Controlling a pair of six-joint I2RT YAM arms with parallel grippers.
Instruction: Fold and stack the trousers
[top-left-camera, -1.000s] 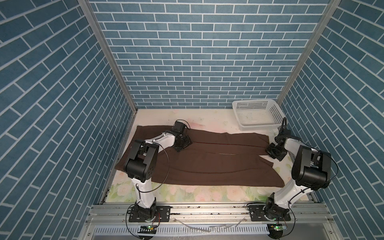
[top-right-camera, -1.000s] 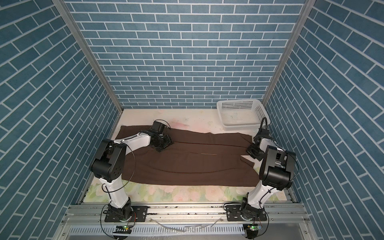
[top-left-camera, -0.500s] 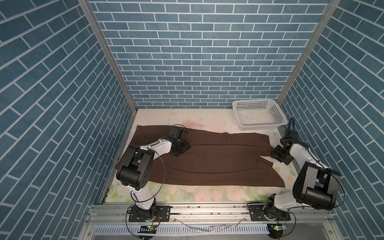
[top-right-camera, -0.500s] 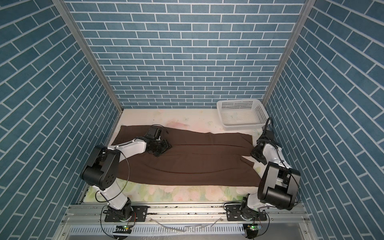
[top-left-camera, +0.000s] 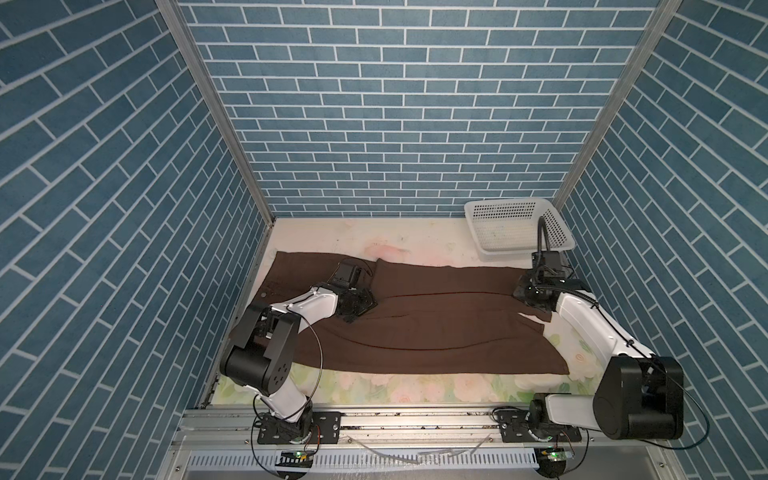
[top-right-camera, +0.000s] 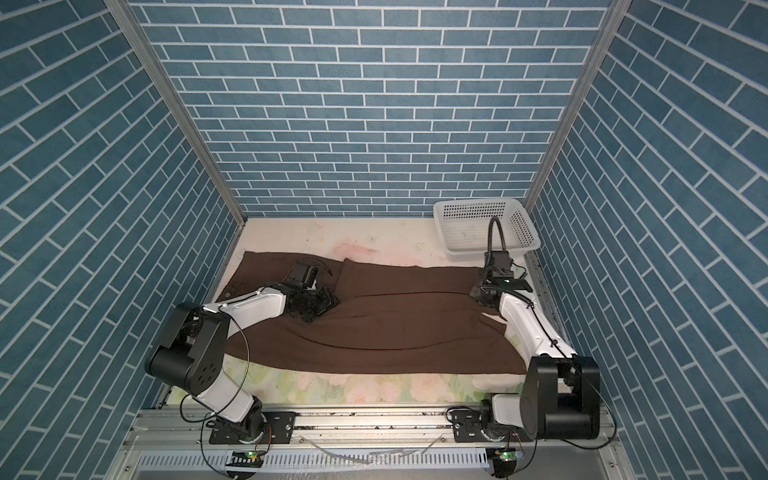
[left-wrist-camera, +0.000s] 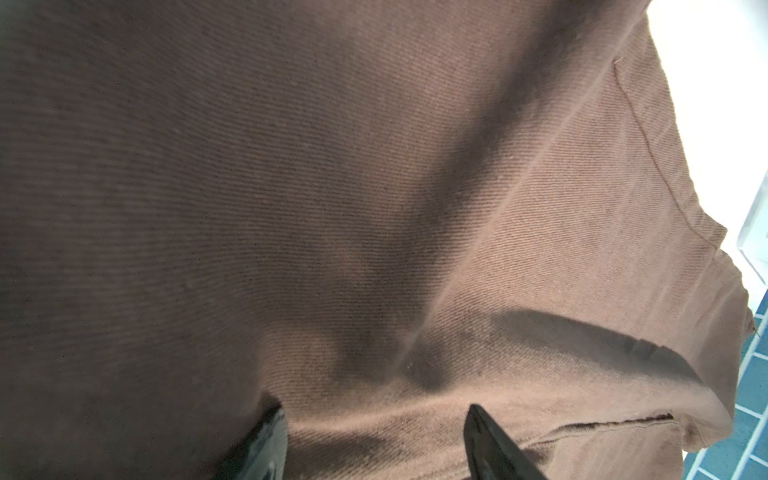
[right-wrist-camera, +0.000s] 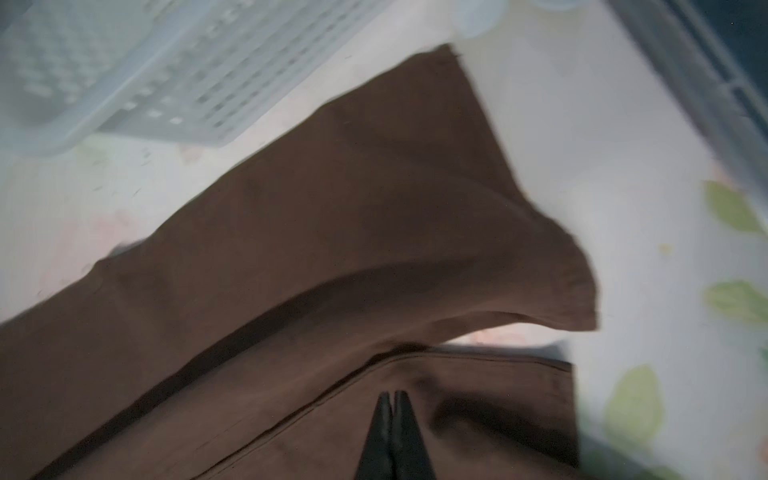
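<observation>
Trousers (top-left-camera: 436, 332), dark brown, are lying spread out long across the flowery surface (top-left-camera: 374, 237), reaching from the left wall almost to the right one. Your left gripper (top-left-camera: 355, 313) is sitting low on the trousers, toward the waist end. In the left wrist view its fingers (left-wrist-camera: 494, 449) are standing apart with loose brown cloth between them, so it is not squeezing anything. Your right gripper (top-left-camera: 536, 297) is hanging over the leg ends. In the right wrist view its fingers (right-wrist-camera: 409, 436) are pressing tight together, with no cloth showing between them. One leg end is curling up a little. A white basket (top-left-camera: 557, 226) is sitting in the far right corner, near the trousers.
</observation>
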